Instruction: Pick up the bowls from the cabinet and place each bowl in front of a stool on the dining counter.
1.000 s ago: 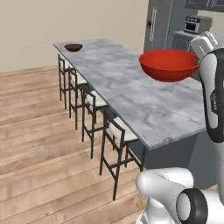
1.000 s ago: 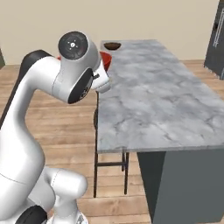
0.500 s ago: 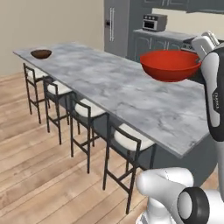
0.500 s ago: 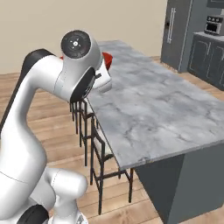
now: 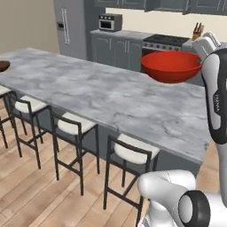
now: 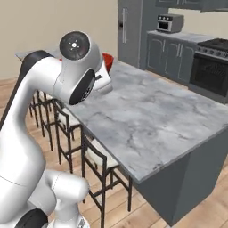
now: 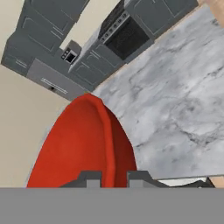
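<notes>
Since half a second ago the base has swung round, so both base views now take the desk [image 5: 111,102] from its stool side, with stove and grey lower cabinets behind; the red bowl [image 5: 170,66] has kept its place at the arm's end. It hangs in the air above the desk's marble top, not touching it. In the hand view the pincer [image 7: 113,179] is clenched on the bowl's rim, one fingertip [image 7: 89,178] inside and one outside, the red bowl stretching away ahead of it. Far off to the pincer's left, the brown bowl [image 5: 3,65] sits on the desk's end. Stools [image 5: 128,155] stand along the near edge below.
</notes>
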### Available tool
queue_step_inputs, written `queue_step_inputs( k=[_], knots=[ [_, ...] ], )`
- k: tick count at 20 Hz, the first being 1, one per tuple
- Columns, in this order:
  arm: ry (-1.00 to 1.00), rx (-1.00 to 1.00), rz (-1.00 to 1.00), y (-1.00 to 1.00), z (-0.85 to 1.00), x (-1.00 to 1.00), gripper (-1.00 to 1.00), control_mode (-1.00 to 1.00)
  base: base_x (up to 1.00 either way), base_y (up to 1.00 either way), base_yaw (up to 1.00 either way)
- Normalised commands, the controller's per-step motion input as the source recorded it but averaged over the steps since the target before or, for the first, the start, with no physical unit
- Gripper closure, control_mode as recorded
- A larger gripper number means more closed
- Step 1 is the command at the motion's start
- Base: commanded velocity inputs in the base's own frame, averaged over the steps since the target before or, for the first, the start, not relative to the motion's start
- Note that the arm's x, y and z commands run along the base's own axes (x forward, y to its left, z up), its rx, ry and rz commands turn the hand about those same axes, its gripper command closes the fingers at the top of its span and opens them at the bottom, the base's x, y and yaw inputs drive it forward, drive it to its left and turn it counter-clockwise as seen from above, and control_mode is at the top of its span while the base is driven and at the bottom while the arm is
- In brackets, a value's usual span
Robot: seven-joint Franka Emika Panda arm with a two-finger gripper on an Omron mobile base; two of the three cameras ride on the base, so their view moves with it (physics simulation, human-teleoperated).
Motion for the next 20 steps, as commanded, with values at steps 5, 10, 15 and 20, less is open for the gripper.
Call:
queue_step_inputs(
  k=[5,10,15,20],
  knots=[
    [0.00,0.00,0.00,0.00,0.00,0.00,1.00,1.00,0.50,0.74,-0.50],
    [0.00,0.00,0.00,0.00,0.00,0.00,1.00,1.00,0.48,0.82,-0.51],
    [0.00,0.00,0.00,0.00,0.00,0.00,1.00,1.00,0.48,0.23,-0.46],
    [0.00,0.00,0.00,0.00,0.00,0.00,1.00,1.00,0.38,0.00,-0.35]
  ],
)
